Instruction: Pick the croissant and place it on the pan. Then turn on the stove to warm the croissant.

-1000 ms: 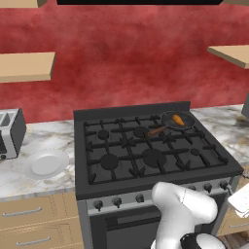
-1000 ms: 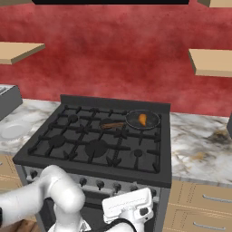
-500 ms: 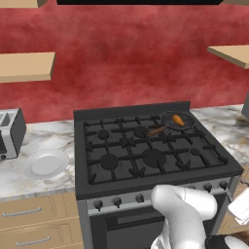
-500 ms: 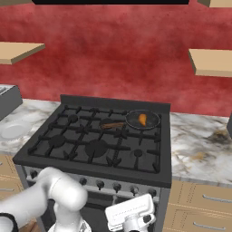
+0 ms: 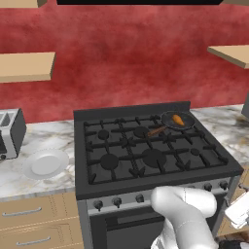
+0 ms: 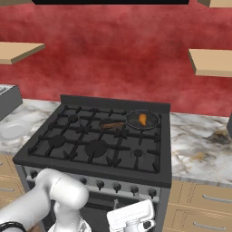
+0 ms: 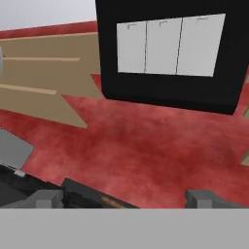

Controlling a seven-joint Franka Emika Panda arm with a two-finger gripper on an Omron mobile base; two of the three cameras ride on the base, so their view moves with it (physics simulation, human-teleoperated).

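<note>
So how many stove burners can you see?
5 burners: back left, back middle, front left, front middle, front right. The pan at back right may hide a sixth.

Cut off / too small to read:
Toaster (image 5: 8, 133) getting clipped by left edge at countertop's far left corner; stove (image 5: 146, 155) knobs (image 5: 116, 201) too small to tell settings; arm hiding oven door.

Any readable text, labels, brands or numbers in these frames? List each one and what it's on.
None readable in any view.
stove: the knobs on its silver front show no legible marks.
pan, croissant, plate, toaster: no print or logo.
Black hood: three pale blank panels, no writing.
</note>
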